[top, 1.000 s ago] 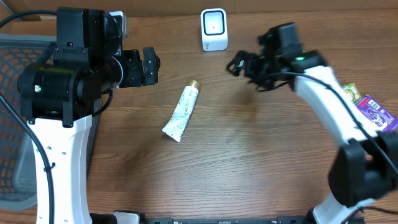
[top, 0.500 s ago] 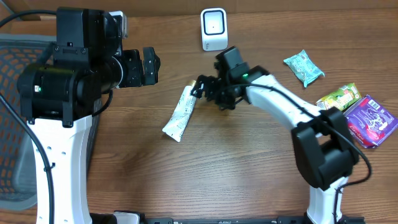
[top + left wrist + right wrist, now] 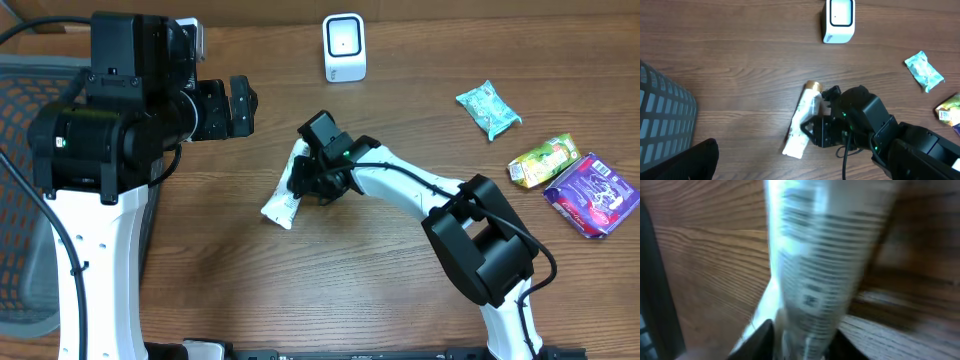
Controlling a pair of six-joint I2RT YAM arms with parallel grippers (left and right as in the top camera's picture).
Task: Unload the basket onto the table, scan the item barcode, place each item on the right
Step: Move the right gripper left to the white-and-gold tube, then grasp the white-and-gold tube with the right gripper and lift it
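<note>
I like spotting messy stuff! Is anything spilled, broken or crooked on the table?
Nothing looks spilled or broken. The white tube lies flat at a slant, with the right gripper over its middle. The snack packets sit scattered near the table's right side, each turned its own way, but none looks torn.

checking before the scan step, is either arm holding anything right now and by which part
The right gripper has its jaws around the white tube at its middle; whether they grip it firmly cannot be told. The left gripper holds nothing.
</note>
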